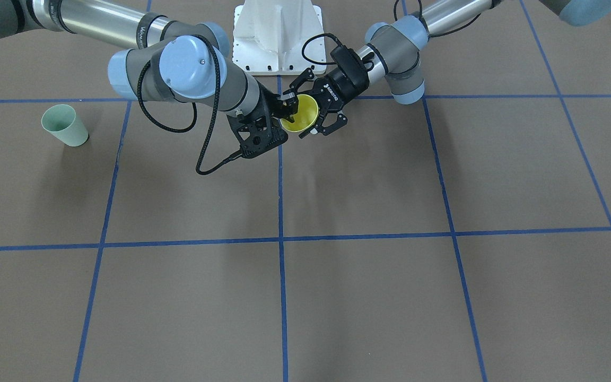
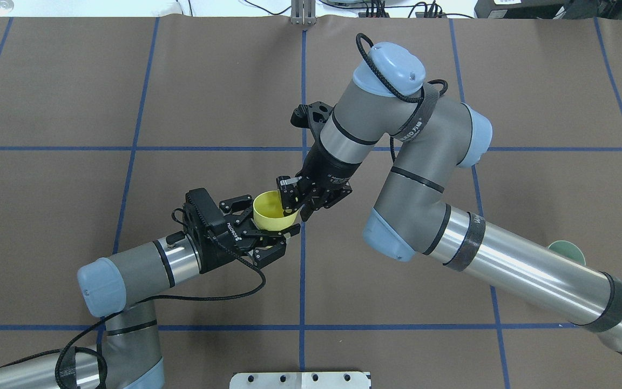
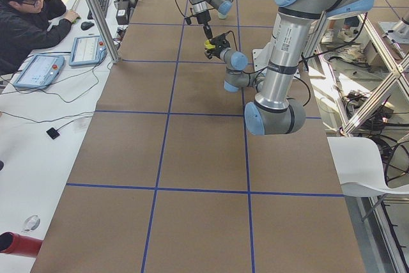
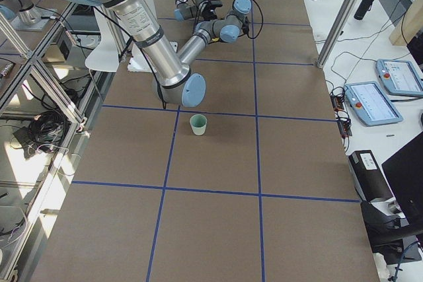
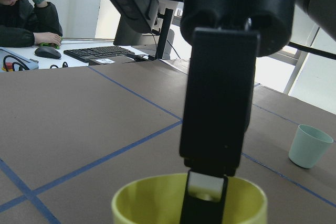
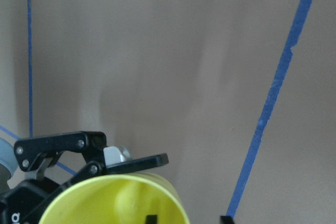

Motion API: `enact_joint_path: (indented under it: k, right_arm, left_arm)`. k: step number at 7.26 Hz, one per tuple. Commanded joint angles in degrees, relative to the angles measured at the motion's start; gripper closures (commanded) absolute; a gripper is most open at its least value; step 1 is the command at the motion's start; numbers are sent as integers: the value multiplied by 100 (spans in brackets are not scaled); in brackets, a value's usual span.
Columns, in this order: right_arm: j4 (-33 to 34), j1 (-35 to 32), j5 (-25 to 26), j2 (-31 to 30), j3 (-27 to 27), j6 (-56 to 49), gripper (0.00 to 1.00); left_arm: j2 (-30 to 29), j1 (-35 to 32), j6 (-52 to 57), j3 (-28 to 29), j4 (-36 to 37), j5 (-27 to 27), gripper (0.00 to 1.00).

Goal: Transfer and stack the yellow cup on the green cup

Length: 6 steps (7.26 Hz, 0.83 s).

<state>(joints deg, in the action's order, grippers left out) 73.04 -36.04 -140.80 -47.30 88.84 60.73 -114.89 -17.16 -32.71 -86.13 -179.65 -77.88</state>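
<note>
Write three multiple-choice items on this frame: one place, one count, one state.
1. Where on the table is the green cup? A centre; B robot's right half; C robot's left half.
2. How many cups show? A one; B two; C three.
3. The yellow cup is: A stacked on the green cup; B lying on the table; C off the table, gripped by the left tool, the right tool astride its rim.
B: it stands on the right arm's side. B: one green, one yellow. C: the table shows well beneath it.
</note>
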Motion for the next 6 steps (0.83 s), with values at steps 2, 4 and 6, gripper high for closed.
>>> enact_joint_path:
  k: [2,4,6]
  right_arm:
    - [0,9,8,-69,55,-9,86]
    - [0,9,8,-69,142,-18,100]
    - [0,9,17,-69,160,-26,100]
  left_arm:
    - [2,2,-7,0,1,1,100]
    - [-7,2,-25,-9,1,1,100]
    - [10,2,-16,-27,1,1,34]
